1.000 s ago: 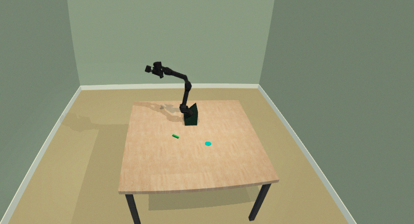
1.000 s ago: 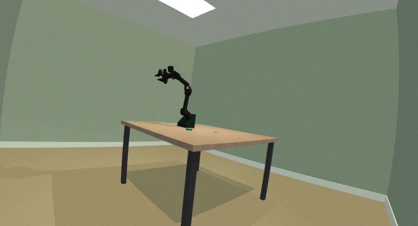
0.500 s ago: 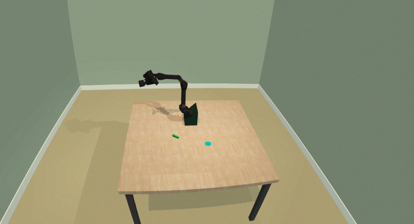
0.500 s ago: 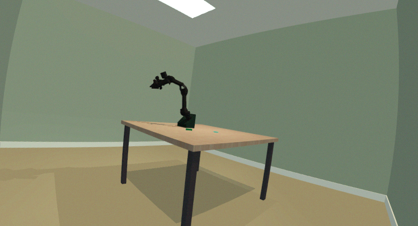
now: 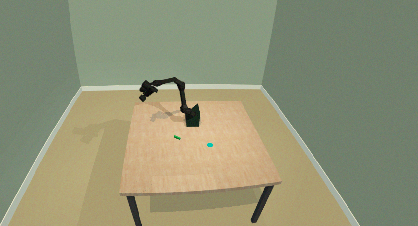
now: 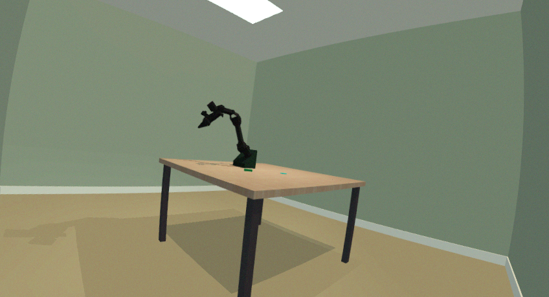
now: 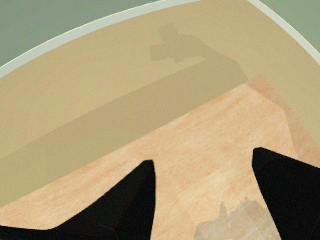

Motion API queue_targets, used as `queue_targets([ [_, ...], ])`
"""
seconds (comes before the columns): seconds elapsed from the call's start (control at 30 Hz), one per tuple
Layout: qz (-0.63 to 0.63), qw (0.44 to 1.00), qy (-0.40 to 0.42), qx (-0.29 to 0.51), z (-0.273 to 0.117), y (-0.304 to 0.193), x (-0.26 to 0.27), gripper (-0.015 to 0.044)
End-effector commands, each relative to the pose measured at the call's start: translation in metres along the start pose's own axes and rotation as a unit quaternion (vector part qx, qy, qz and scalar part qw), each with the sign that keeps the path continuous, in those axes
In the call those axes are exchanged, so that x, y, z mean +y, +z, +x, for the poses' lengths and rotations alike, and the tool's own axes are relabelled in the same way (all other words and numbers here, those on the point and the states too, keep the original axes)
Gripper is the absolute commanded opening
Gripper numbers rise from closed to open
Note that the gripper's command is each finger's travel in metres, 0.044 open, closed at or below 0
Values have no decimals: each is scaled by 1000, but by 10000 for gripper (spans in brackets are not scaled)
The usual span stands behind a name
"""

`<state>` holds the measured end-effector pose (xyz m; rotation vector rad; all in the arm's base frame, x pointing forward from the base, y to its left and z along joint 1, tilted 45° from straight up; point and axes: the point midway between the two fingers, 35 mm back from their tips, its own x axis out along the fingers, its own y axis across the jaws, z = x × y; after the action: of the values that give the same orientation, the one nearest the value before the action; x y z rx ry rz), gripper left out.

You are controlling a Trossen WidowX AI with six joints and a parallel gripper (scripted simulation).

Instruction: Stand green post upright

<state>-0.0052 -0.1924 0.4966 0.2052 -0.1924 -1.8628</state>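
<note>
The small green post (image 5: pixel 176 137) (image 6: pixel 247 170) lies flat on the wooden table (image 5: pixel 164 171) (image 6: pixel 269 184), left of the middle. The cyan circle (image 5: pixel 210 145) (image 6: pixel 283 173) is a flat mark to its right, with nothing on it. My gripper (image 5: pixel 142 98) (image 6: pixel 200 125) (image 7: pixel 205 163) hangs high over the table's far left corner, far from the post, tilted downward. Its fingers stand apart with nothing between them. The wrist view shows only the two dark fingers, the table corner and the floor; neither post nor circle shows there.
The arm's dark green base (image 5: pixel 192 115) (image 6: pixel 245 159) stands at the back middle of the table. The table's far left edge lies below the gripper, with floor beyond it.
</note>
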Motion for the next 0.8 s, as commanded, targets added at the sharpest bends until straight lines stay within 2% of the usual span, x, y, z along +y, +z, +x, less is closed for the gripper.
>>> queue_targets([
  [0.0, -68, 997, 29, 33, 7, -25, 24, 233],
  [0.37, -245, 958, 115, 96, 5, -90, 80, 233],
  [0.77, -432, 867, 211, 132, -20, -164, 128, 233],
])
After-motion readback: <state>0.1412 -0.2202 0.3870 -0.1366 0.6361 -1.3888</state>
